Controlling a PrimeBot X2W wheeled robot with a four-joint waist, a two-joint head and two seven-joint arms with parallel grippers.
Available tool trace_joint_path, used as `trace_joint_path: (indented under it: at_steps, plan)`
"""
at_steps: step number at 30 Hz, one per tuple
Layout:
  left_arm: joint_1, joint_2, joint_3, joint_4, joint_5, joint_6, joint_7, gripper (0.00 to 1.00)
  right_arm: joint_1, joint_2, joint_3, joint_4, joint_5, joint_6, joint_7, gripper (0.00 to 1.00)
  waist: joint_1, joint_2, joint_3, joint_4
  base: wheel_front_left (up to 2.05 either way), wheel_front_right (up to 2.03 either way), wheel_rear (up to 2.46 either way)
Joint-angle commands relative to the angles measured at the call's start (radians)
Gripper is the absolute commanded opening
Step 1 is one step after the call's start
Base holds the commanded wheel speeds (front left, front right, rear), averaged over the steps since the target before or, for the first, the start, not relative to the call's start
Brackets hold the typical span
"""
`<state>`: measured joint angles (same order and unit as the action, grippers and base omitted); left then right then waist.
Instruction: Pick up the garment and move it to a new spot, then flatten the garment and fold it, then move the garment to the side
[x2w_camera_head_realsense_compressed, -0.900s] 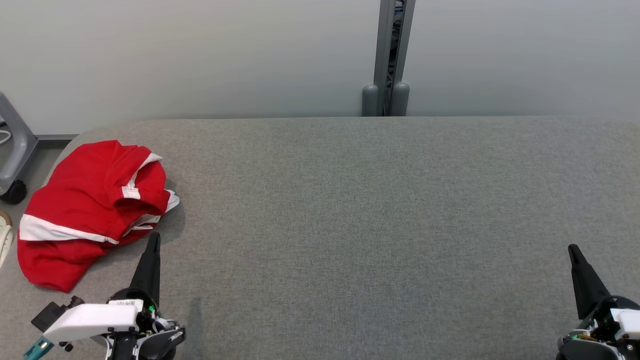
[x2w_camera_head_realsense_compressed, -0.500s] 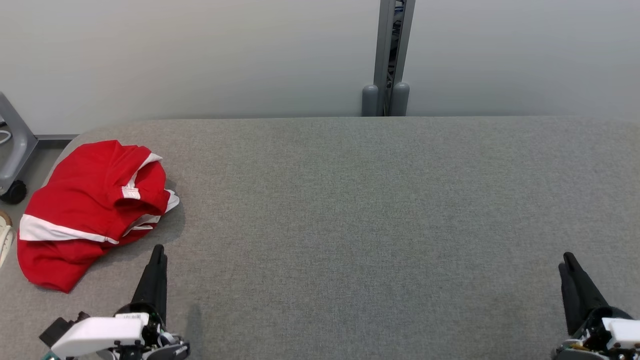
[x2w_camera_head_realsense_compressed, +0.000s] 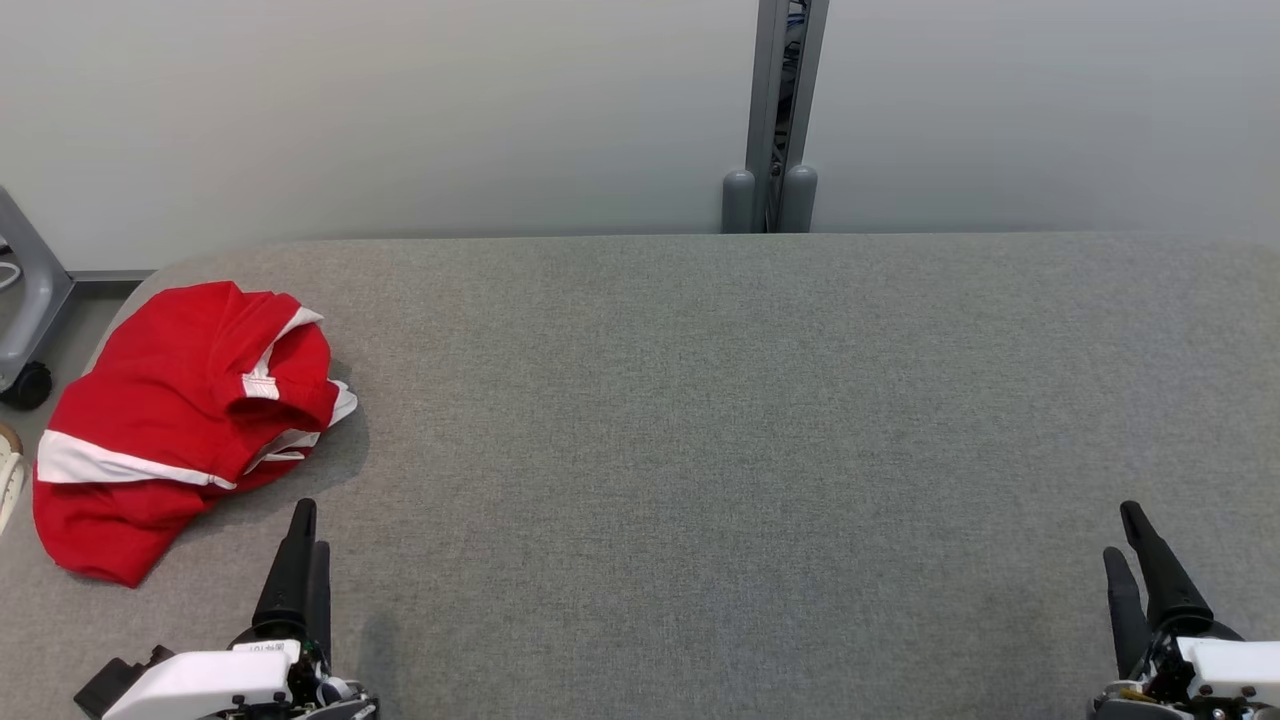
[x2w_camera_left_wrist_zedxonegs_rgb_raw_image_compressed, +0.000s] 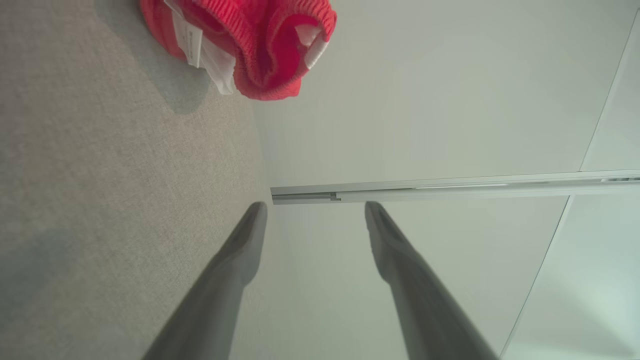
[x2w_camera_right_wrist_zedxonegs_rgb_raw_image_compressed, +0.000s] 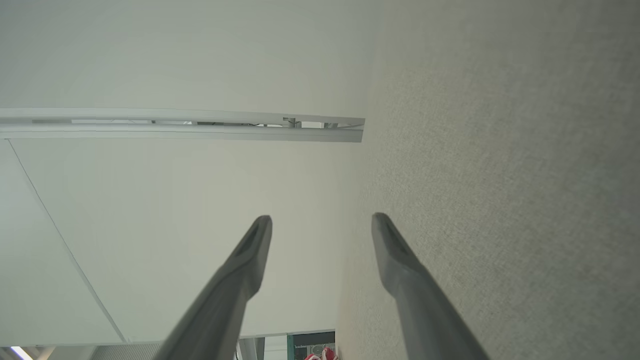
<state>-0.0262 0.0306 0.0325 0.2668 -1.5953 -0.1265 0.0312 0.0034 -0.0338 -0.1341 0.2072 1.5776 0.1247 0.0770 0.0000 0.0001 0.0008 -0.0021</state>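
A crumpled red garment (x2w_camera_head_realsense_compressed: 170, 420) with white bands lies heaped at the left end of a grey padded table (x2w_camera_head_realsense_compressed: 700, 400), reaching that table's left edge, as a 2-armed robot faces the first step of its job: picking the cloth up. The left gripper (x2w_camera_head_realsense_compressed: 310, 527) hovers low near the heap's near right corner, its 2 dark fingers parted and holding nothing. The cloth lies ahead of it and to its left, with a white-trimmed fold (collar or cuff, hard to tell which) the closest part. The heap's long axis runs on a diagonal, from near-left to far-right. The right gripper (x2w_camera_head_realsense_compressed: 1119, 530), its fingers likewise spread and empty in its own wrist view, sits at the table's opposite end, well apart from the garment. The left arm is plainly the nearer of the 2, and a short reach forward and leftward looks like all the pickup should need.
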Motion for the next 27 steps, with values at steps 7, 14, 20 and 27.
trace_joint_path:
  at_steps: [7,14,20,27]
  plan:
    - [-0.042,0.010,0.021,-0.033,0.049,-0.003,-0.033,1.00,-0.054,-0.013,0.001,-0.010,-0.121,0.003,-0.042,1.00,0.0000,-0.0001,-0.001,-0.001,0.00,0.00,0.00]
    - [-0.058,0.012,0.053,-0.053,0.116,-0.004,-0.060,1.00,-0.081,-0.011,-0.014,-0.059,-0.305,0.003,-0.073,1.00,0.0000,-0.0001,-0.001,-0.001,0.00,0.00,0.00]
    - [-0.076,0.013,0.104,-0.099,0.206,-0.004,-0.085,1.00,-0.101,-0.012,-0.003,-0.124,-0.459,0.004,-0.102,1.00,0.0000,-0.0001,-0.001,-0.001,0.00,0.00,0.00]
    - [-0.093,0.014,0.148,-0.156,0.324,-0.004,-0.108,1.00,-0.120,-0.013,0.022,-0.175,-0.645,0.004,-0.128,1.00,0.0000,-0.0001,0.000,-0.002,0.00,0.00,0.00]
